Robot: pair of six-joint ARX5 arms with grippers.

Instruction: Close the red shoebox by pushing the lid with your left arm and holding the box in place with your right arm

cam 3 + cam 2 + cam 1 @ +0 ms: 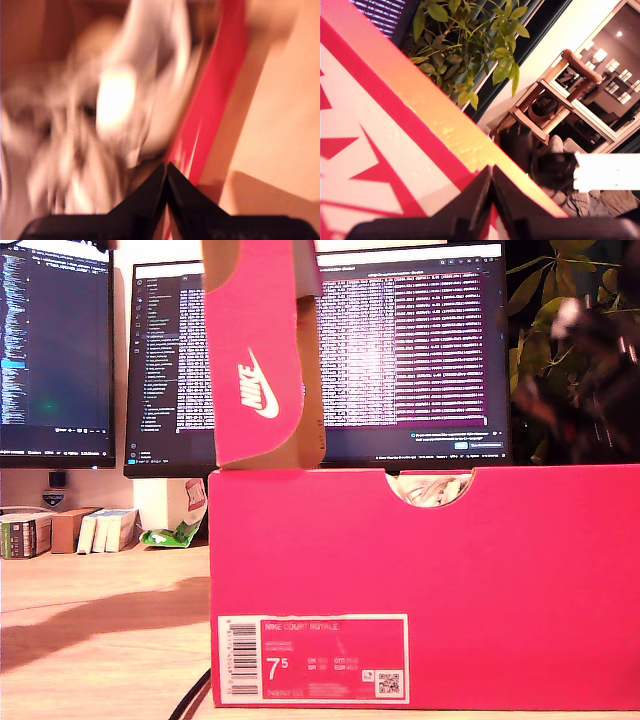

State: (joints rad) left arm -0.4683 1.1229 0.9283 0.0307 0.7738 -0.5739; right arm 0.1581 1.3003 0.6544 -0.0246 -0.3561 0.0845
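The red shoebox [430,570] fills the exterior view's lower right, label facing the camera. Its lid [255,350] stands upright over the box's end at the exterior view's left, Nike logo showing. In the first wrist view my first gripper [491,172] is shut, tips against a red-and-white patterned lid surface [380,145]. My second gripper [166,166] is shut too, just over the box's red wall [210,100], with white paper [115,100] inside; this view is blurred. A blurred dark arm [585,370] hangs above the box at the exterior view's right.
Two monitors [400,340] [55,340] stand behind the box. A leafy plant [545,300] is at the exterior view's upper right. Small boxes [60,532] sit on the wooden table [100,620] at the exterior view's left. A dark cable [190,700] runs by the box.
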